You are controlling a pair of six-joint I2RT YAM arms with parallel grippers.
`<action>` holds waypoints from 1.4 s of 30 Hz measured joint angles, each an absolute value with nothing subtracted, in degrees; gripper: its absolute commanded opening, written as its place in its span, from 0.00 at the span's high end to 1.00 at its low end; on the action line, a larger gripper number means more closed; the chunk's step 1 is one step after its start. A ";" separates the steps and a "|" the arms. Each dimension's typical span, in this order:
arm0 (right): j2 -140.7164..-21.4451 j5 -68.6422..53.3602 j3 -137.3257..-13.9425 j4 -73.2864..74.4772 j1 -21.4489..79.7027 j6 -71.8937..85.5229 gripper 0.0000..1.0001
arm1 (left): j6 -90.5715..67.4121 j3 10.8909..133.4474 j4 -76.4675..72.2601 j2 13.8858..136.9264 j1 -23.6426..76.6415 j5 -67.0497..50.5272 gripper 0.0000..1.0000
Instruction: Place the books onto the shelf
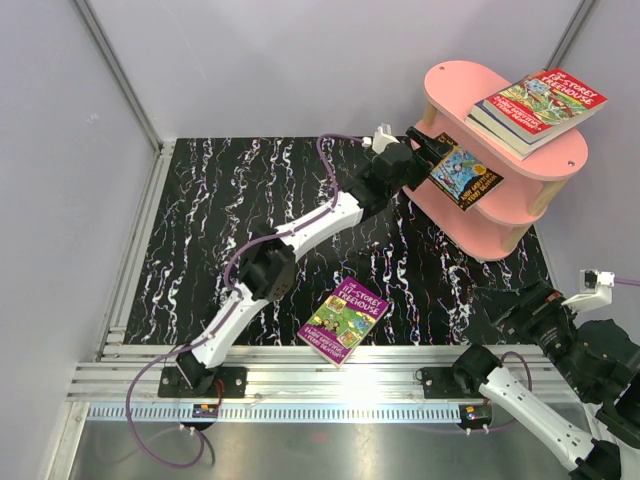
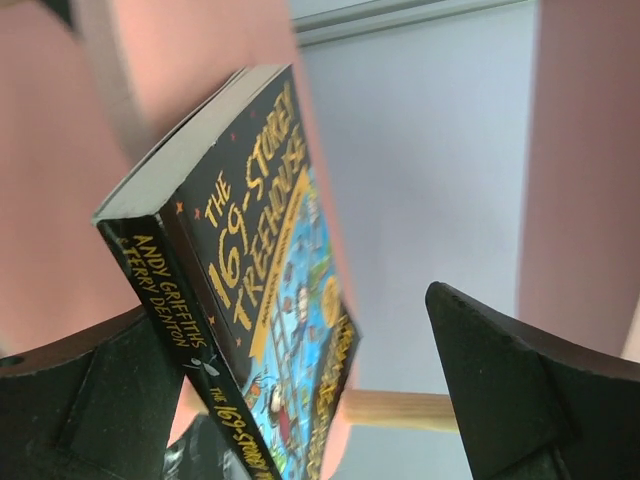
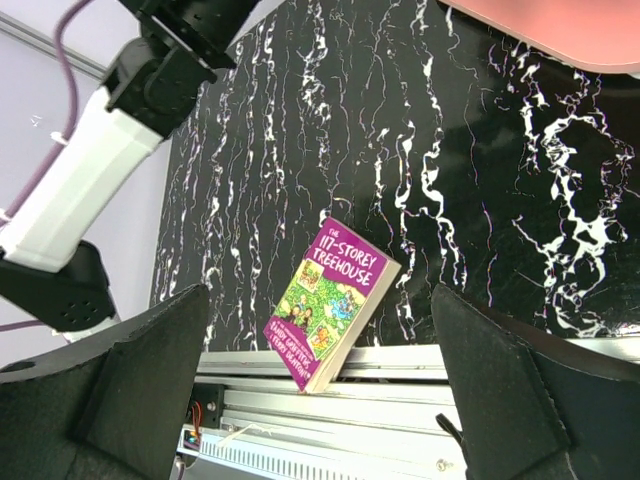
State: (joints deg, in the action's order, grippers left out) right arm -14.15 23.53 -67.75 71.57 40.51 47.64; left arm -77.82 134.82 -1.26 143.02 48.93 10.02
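Note:
The pink shelf [image 1: 455, 85] stands at the back right. On its top board lies a red book [image 1: 543, 98] over a darker one [image 1: 500, 128]. A black book [image 1: 465, 175] rests tilted on the middle tier, sticking out over its edge. My left gripper [image 1: 428, 143] is at that book's near end, open. In the left wrist view the black book [image 2: 250, 270] leans by the left finger [image 2: 100, 400], apart from the right one. A purple book [image 1: 344, 320] lies at the table's front edge. My right gripper [image 1: 508, 300] hovers open at the front right, nothing between its fingers.
The black marbled table [image 1: 250, 200] ends at an aluminium rail [image 1: 300, 375] in front, and the purple book [image 3: 330, 300] overhangs that rail. Grey walls close in the left and back. A pale wooden post [image 2: 400, 408] joins the shelf's boards.

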 measured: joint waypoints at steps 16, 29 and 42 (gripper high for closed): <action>-13.67 23.51 -66.00 71.85 40.51 48.29 0.00 | -71.22 134.87 12.08 141.49 47.37 7.70 0.01; -12.38 23.53 -64.95 71.88 40.51 48.45 0.06 | -66.26 117.45 9.74 130.54 48.34 7.11 0.57; -12.12 23.31 -64.05 71.68 40.51 48.36 0.00 | -60.01 107.77 4.21 124.18 48.38 6.37 0.21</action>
State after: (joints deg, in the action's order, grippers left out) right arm -12.12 23.31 -64.05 71.68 40.51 48.36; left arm -60.01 107.77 4.21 124.18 48.38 6.37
